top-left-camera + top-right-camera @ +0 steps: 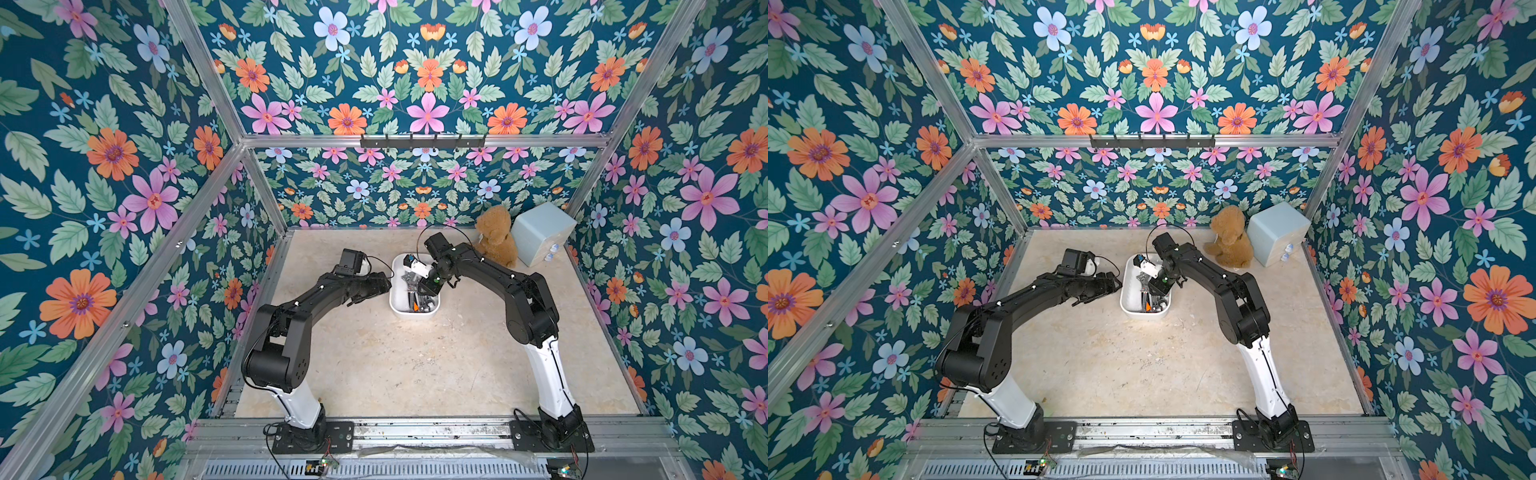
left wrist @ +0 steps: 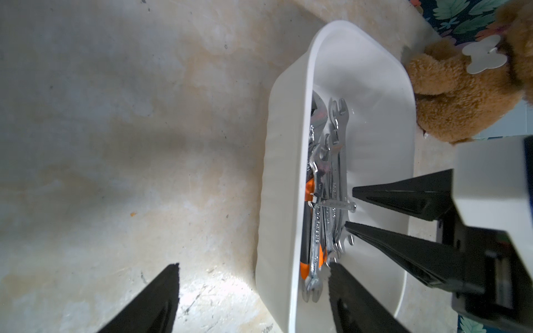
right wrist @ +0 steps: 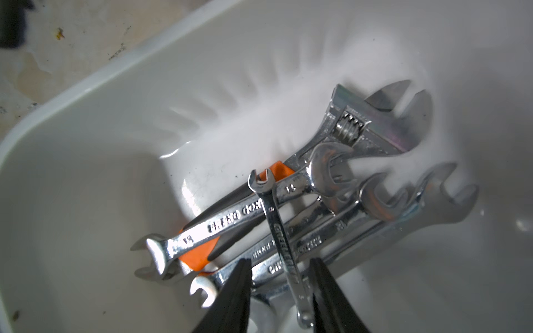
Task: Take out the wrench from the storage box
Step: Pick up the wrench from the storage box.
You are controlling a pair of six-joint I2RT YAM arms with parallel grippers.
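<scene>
While the wrench [image 3: 277, 227] lies in the box [image 1: 413, 313], our right claw [image 3: 281, 259] straddles it half open, gripping nothing. The left claw [image 2: 253, 264], at nine o'clock, gapes empty, and we judge the lift undone.

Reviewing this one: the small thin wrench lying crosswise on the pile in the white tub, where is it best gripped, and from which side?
Probably its slim shank, from straight above: the small wrench lies on top, across the bigger wrenches, so both narrow edges are free. The right gripper straddles that shank, jaws open.
</scene>
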